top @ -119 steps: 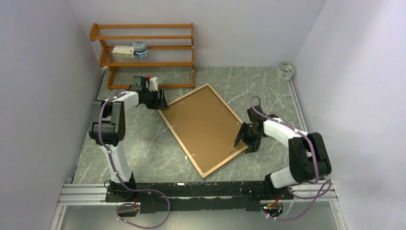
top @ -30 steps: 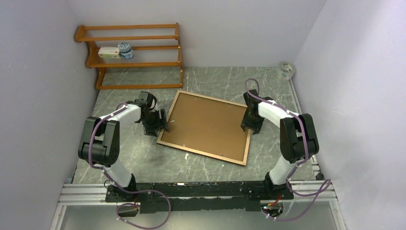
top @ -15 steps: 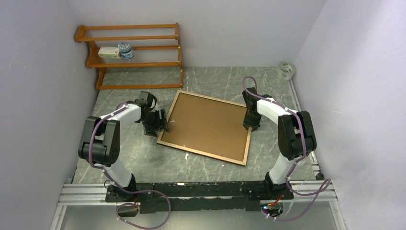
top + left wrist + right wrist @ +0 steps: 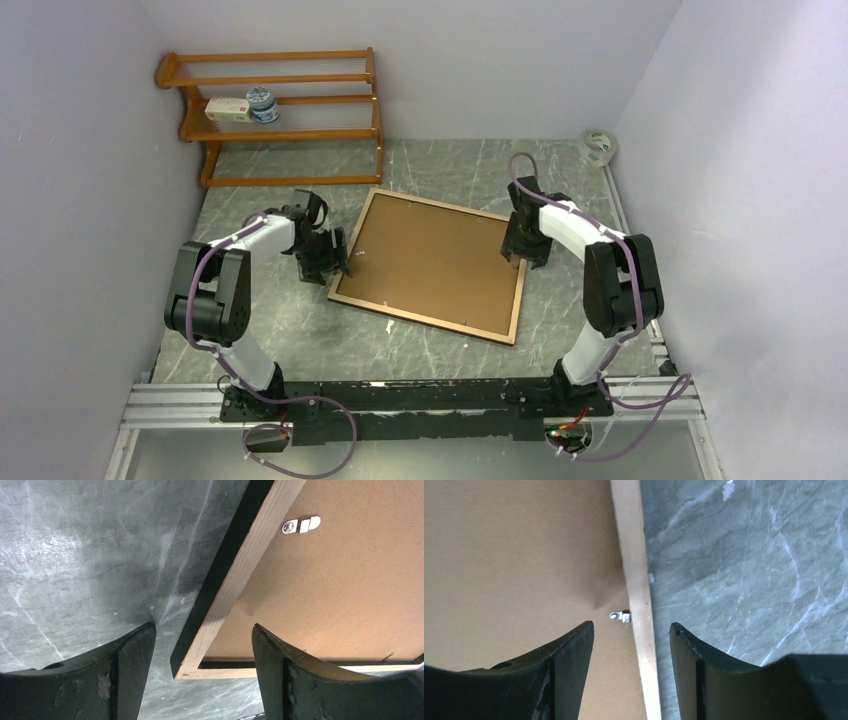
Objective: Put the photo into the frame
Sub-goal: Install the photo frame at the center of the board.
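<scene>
The frame lies back-up on the table, its light wood rim around the brown backing board. The photo is not in view. My left gripper is open at the frame's near-left corner. In the left wrist view its gripper straddles the wood rim, with one finger over the table and the other over the board. My right gripper is open over the frame's right edge. In the right wrist view its gripper straddles the rim beside a metal clip.
An orange-brown shelf rack stands at the back left, holding a small box and a tin. A roll of tape lies at the back right. Walls close in on both sides. Another metal clip sits on the frame's left rim.
Since four seconds ago the frame has turned squarer to the table, the rack sits farther left, and both grippers are still at the frame's edges. In the last second the right gripper shifted slightly.
</scene>
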`<action>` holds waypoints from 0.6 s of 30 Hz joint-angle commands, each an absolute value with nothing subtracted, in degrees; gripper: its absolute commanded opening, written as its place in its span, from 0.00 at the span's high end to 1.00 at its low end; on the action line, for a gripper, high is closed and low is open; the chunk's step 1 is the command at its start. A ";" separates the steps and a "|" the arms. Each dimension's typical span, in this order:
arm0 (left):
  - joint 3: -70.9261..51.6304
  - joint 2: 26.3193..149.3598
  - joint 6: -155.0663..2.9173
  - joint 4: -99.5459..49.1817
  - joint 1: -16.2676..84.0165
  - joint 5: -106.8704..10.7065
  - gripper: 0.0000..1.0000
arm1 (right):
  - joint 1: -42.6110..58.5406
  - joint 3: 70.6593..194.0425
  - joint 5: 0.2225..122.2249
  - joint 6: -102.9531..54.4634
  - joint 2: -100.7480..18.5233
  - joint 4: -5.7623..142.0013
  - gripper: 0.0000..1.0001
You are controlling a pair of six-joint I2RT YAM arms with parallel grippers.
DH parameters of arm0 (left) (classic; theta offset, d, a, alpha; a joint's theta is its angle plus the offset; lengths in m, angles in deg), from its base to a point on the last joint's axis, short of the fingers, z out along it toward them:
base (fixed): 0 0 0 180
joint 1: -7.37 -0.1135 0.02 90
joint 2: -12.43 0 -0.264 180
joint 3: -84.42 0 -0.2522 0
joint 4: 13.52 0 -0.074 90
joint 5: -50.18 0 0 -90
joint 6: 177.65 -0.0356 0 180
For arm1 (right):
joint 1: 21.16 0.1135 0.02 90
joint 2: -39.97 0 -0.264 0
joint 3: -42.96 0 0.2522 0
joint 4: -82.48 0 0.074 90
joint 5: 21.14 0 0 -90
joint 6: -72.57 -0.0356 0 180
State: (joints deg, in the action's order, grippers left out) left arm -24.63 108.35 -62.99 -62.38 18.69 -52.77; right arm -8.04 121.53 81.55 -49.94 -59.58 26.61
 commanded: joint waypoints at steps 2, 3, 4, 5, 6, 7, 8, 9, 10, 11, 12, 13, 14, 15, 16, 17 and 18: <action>-21.33 107.11 -64.01 -63.33 18.84 -50.23 0.23 | -8.24 125.53 77.45 -49.88 -52.46 29.17 0.38; -20.81 107.28 -63.89 -63.51 18.81 -49.89 0.23 | -8.20 125.63 75.43 -50.17 -52.29 30.56 0.38; -20.36 107.60 -63.84 -63.64 18.80 -49.70 0.23 | -8.06 125.51 72.66 -50.71 -52.27 32.45 0.38; -19.85 107.85 -63.84 -63.56 18.80 -49.60 0.24 | -7.78 125.04 69.93 -51.36 -52.43 35.13 0.39; -19.34 108.28 -63.84 -63.47 18.80 -49.52 0.25 | -7.11 124.56 66.97 -51.96 -52.78 37.82 0.41; -18.95 108.67 -63.88 -63.19 18.78 -49.58 0.27 | -6.11 124.34 64.48 -52.76 -53.59 40.51 0.43; -18.51 109.10 -64.04 -62.93 18.72 -49.86 0.29 | -5.00 124.80 63.35 -53.60 -54.89 42.37 0.44; -17.79 109.80 -64.32 -62.82 18.71 -50.18 0.32 | -3.66 126.79 62.69 -54.51 -56.84 43.19 0.45; -17.37 110.40 -64.31 -62.72 18.71 -50.56 0.34 | -2.33 129.37 62.29 -55.19 -59.30 43.30 0.46; -16.83 111.17 -64.36 -62.75 18.71 -50.77 0.38 | -1.08 132.04 61.89 -55.65 -61.66 43.30 0.48; -16.44 111.80 -64.42 -62.74 18.71 -50.86 0.41 | 0.61 134.41 60.99 -56.28 -64.09 43.70 0.49; -16.31 112.38 -64.33 -62.64 18.71 -50.79 0.45 | 1.85 136.50 59.78 -57.09 -66.22 44.50 0.51; -16.19 112.72 -64.29 -62.62 18.71 -50.65 0.48 | 2.92 137.90 57.95 -57.86 -68.16 45.94 0.51; -16.16 112.90 -64.28 -62.65 18.71 -50.75 0.50 | 4.23 139.02 56.03 -58.62 -69.94 47.92 0.52; -16.27 113.01 -64.29 -62.65 18.71 -51.00 0.52 | 5.37 140.15 54.35 -59.40 -71.56 49.53 0.53; -16.54 113.15 -64.35 -62.56 18.71 -51.14 0.54 | 6.63 141.27 52.52 -60.22 -73.33 50.86 0.54; -16.72 113.24 -64.44 -62.62 18.71 -50.80 0.56 | 7.88 142.27 50.69 -60.65 -75.54 52.48 0.55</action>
